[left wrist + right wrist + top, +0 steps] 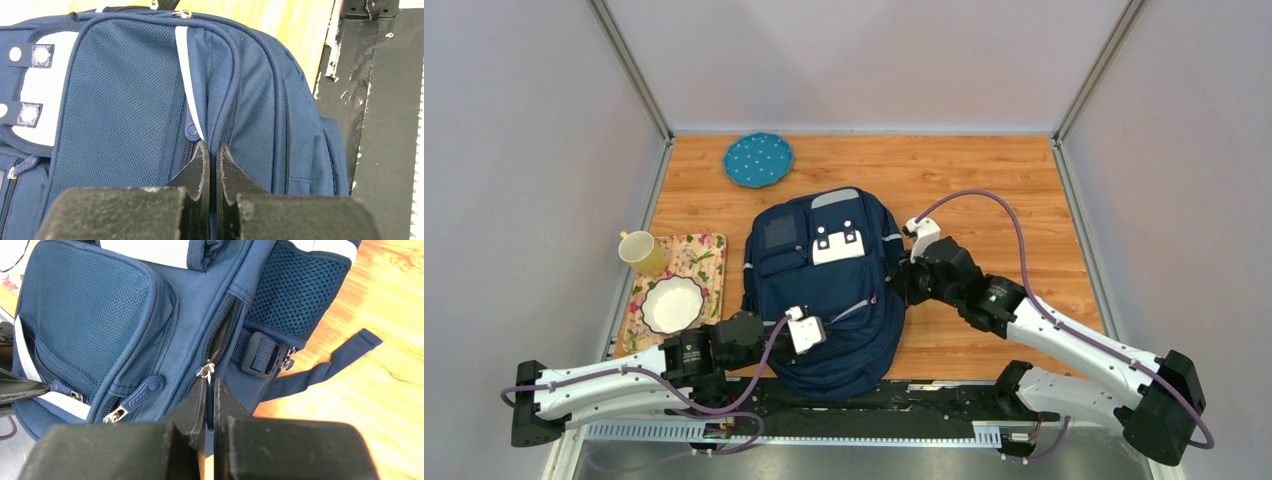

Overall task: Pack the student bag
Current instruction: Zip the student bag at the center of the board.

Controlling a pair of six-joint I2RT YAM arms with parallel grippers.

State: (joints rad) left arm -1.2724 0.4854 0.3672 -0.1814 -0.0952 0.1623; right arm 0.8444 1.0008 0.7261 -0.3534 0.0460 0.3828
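Observation:
The student bag [824, 290], a navy backpack with a white patch [839, 243], lies flat in the middle of the table. My left gripper [827, 327] rests on its lower front. In the left wrist view the left gripper [212, 146] is shut on a fold of bag fabric beside the light-grey stripe [186, 75]. My right gripper [900, 284] is at the bag's right side. In the right wrist view the right gripper [210, 382] is shut on a dark zipper pull below a metal slider [205, 371]. The zipper [220, 335] above it gapes a little.
A blue dotted plate [758, 159] lies at the back. A yellow mug [642, 252] and a white bowl [672, 304] sit on a floral mat [704, 255] at the left. A loose bag strap [325, 367] lies on the wood. A black rail [904, 400] runs along the near edge.

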